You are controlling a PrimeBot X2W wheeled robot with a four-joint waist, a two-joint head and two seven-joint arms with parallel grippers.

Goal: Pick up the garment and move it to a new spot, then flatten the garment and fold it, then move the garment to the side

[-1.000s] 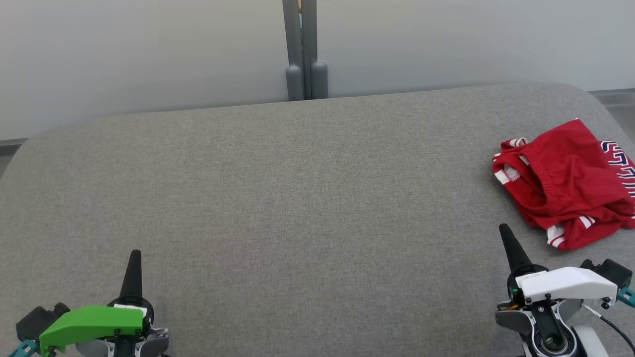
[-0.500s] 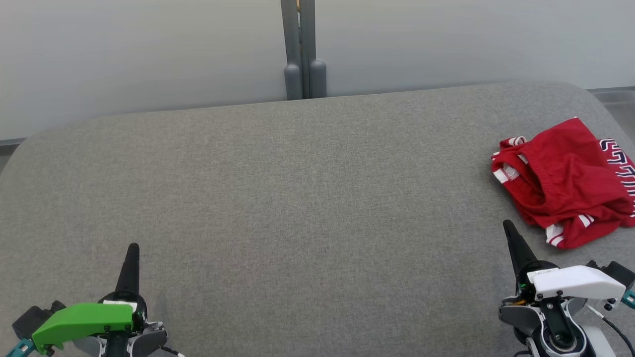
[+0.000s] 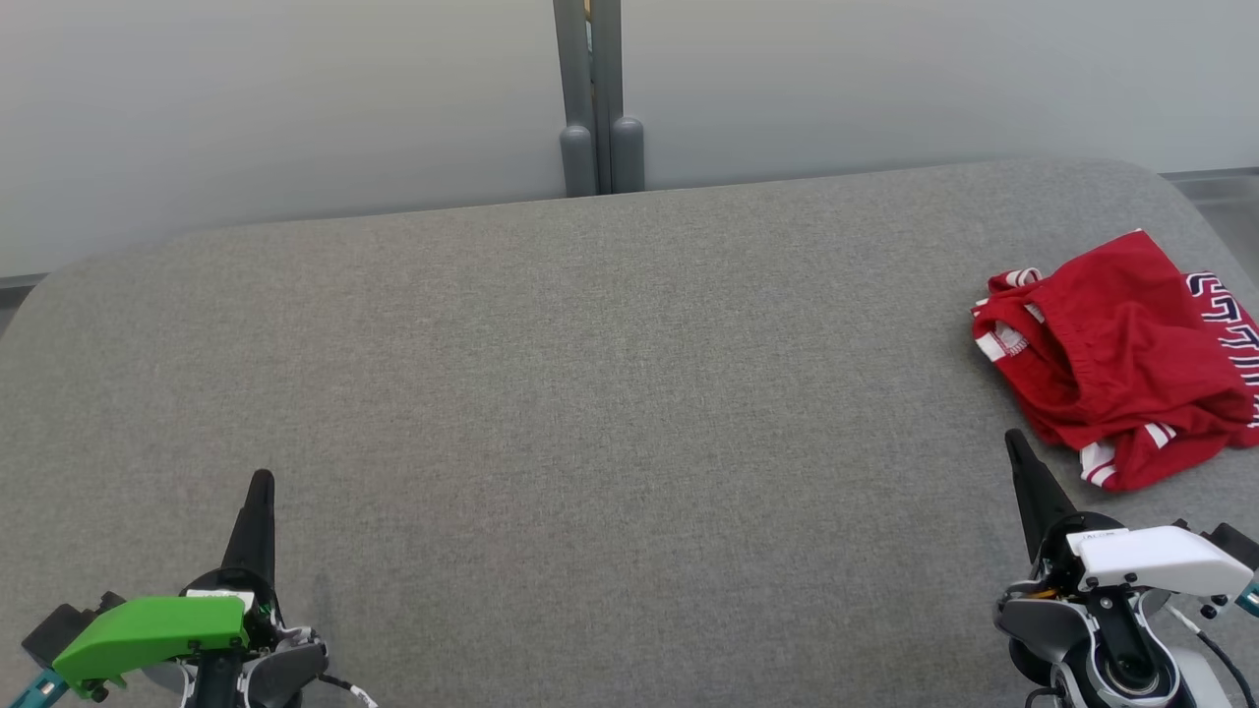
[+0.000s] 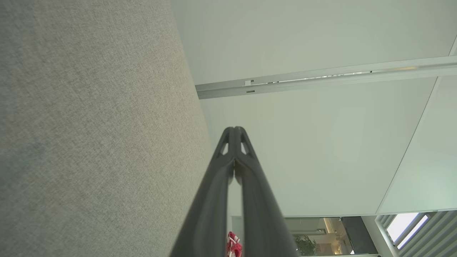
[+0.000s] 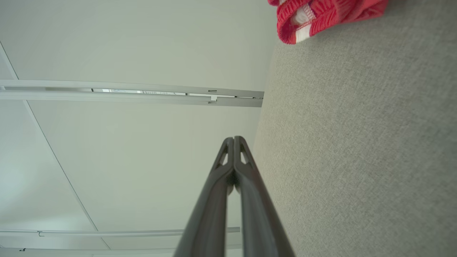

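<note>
The garment (image 3: 1121,359) is a crumpled red piece with white-striped trim and dark lettering, lying at the far right of the grey table (image 3: 590,393). A corner of the garment (image 5: 321,16) also shows at the top of the right wrist view, and a sliver of it (image 4: 234,247) between the left fingers. My right gripper (image 3: 1015,444) hovers just in front of and left of the garment, apart from it, shut and empty; its fingers (image 5: 234,139) press together. My left gripper (image 3: 261,482) stands at the lower left, shut and empty, its tips (image 4: 234,129) closed.
A pale wall with a grey double post (image 3: 595,98) runs behind the table's rounded far edge. Bare grey fabric spreads across the middle and left of the table.
Both grippers have risen slightly, the right one also a little rightward. The view has shifted a touch. The garment lies as before.
</note>
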